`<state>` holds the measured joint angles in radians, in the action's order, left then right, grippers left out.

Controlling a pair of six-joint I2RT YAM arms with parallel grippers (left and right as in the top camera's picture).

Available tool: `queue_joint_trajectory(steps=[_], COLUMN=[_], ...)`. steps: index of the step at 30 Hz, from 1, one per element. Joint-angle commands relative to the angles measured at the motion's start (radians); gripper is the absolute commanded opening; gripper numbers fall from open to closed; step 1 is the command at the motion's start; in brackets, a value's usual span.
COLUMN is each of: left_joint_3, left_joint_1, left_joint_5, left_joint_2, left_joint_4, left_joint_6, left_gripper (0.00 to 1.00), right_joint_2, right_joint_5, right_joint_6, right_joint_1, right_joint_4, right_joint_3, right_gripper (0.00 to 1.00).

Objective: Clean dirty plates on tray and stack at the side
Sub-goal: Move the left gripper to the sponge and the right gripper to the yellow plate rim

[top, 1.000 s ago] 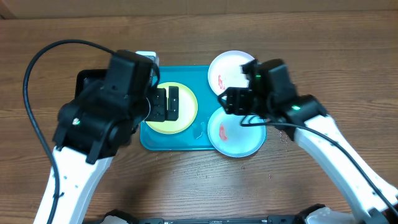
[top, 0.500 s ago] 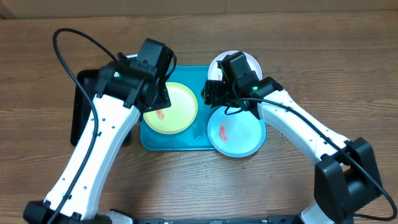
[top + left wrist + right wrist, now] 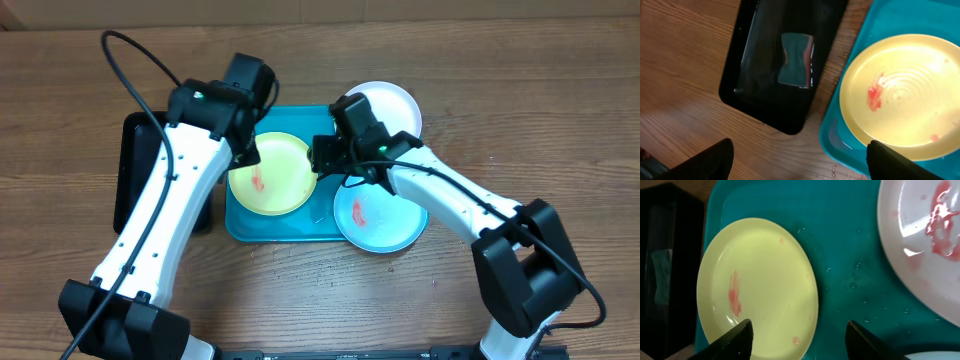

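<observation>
Overhead, the tray (image 3: 322,222) sits mid-table with the yellow plate (image 3: 272,175) lying flat in its 9 o'clock half. The blue plate (image 3: 385,215) overhangs the rim at 4 o'clock and the white plate (image 3: 392,100) overlaps the corner at 1 o'clock. All three are red-smeared, so by the look of it none has been wiped or stacked yet. The black tray (image 3: 135,160) lies just beside the tray at 9 o'clock and holds a grey block, probably a sponge (image 3: 796,60), which would be the wiping tool. In the left wrist view the left gripper (image 3: 799,145) hangs above the seam between the black tray and the tray. Its jaws are spread wide and grip nothing, and the sponge is toward 12 o'clock of the fingers; this looks like an approach to fetch it. In the right wrist view the right gripper (image 3: 799,325) hovers over the yellow plate's rim at 5 o'clock, fingers apart and empty, one over the plate and one over bare tray. That straddle suggests it means to pinch the rim and steady or lift the plate for wiping. The wet, slick tray floor could let the plate slide away from a shallow pinch. The bare table (image 3: 520,120) at 3 o'clock seems the likely stacking spot.
</observation>
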<state>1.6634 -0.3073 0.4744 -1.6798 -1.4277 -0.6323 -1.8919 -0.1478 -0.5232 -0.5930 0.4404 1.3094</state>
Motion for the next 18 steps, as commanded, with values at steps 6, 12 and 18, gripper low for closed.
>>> queue_joint_trajectory(steps=[6, 12, 18], left_joint_3=[0.005, 0.005, 0.005], left_joint_1=[0.135, 0.24, 0.263], left_joint_5=[-0.087, -0.23, -0.285], left_joint_2=[-0.042, -0.102, -0.179], left_joint_4=[0.08, 0.127, 0.097], left_joint_6=[0.31, 0.446, 0.431], left_gripper=[0.78, 0.74, 0.72], right_joint_2=[-0.069, -0.072, -0.072], right_joint_5=[0.028, 0.027, 0.028], right_joint_6=[0.0, 0.006, 0.007], right_joint_1=[-0.008, -0.008, -0.008], right_joint_4=[-0.01, -0.013, -0.013], right_joint_3=[0.032, 0.032, 0.032], right_gripper=[0.62, 0.63, 0.66])
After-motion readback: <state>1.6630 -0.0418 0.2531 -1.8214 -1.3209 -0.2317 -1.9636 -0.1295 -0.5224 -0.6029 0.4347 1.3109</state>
